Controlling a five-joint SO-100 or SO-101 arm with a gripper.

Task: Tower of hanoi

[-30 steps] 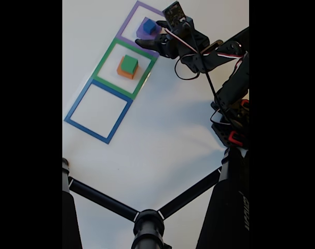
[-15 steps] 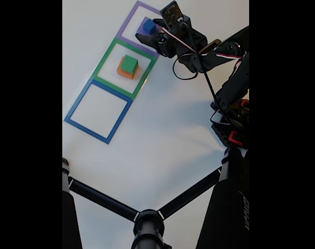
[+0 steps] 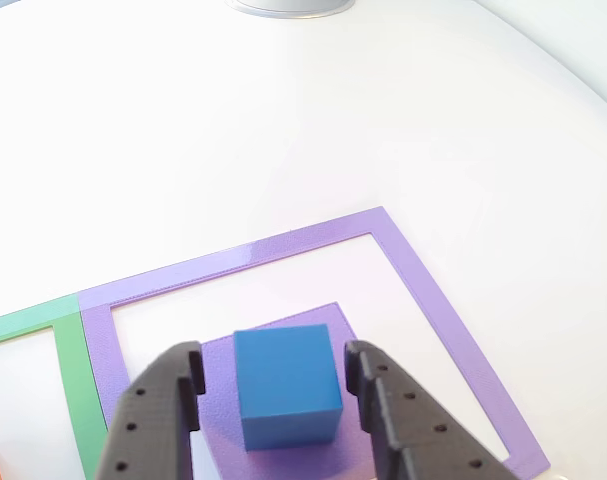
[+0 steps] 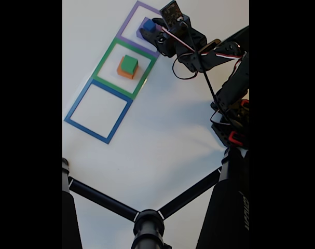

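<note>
In the purple outline [image 4: 147, 26] at the far end of the tabletop [image 4: 162, 129], the claw [image 3: 273, 375] has moved in over the last second: it sat just right of the blue cube [image 3: 286, 385], now its fingers straddle it. The other view shows the claw spread, one finger [image 3: 158, 410] left of the cube and one [image 3: 388, 410] right, a thin gap on each side, so nothing is pinched yet.

The cube sits on the purple flat block [image 3: 283, 440], inside the outline and toward its near edge in that view. It looks square to the fingers, roughly centred between them.

What that means: I read this as the pre-grasp on the smallest piece. Approach looks done, closing is next. Fingertips are in view beside the cube, but I can't tell how deep they sit.

The rest, in the fixed view: green block [image 4: 129, 63] stacked on the orange block [image 4: 123, 70] inside the green outline [image 4: 109, 54]; blue outline [image 4: 77, 106] has nothing in it. By Hanoi logic the cube likely goes onto green or into blue; can't say which.

Arm pose: base at the right edge, the arm reaches far and left, the wrist pitched down over the purple outline, with cables looping under the forearm.
</note>
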